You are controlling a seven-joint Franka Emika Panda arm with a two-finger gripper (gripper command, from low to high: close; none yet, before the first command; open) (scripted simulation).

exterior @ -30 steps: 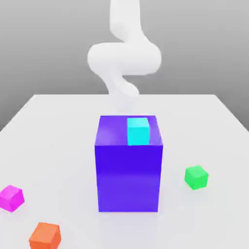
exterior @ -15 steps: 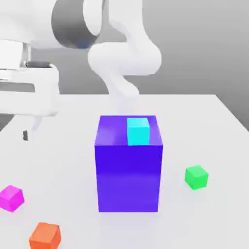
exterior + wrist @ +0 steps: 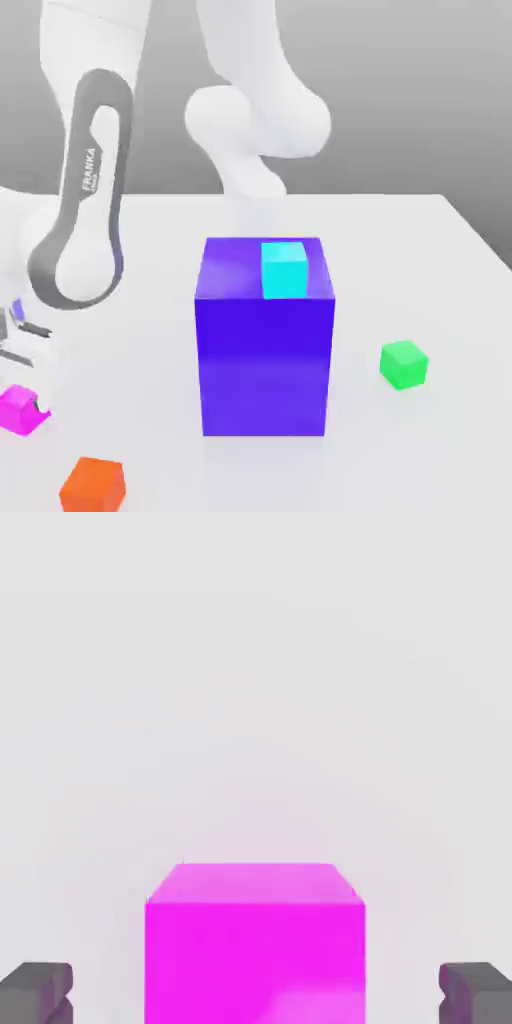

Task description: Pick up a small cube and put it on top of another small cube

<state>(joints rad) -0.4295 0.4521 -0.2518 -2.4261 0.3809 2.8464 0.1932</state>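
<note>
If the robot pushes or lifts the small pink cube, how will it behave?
The pink cube looks rigid, so it probably keeps its shape when squeezed. Its flat faces suggest it would slide rather than roll. Being as wide as tall, it seems unlikely to tip.

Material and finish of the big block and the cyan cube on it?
Purple block: possibly smooth plastic, slightly glossy, judging by the soft pale sheen on its top. Cyan cube: perhaps plastic too, its even color hinting at a plain finish; the look leaves both open.
</note>
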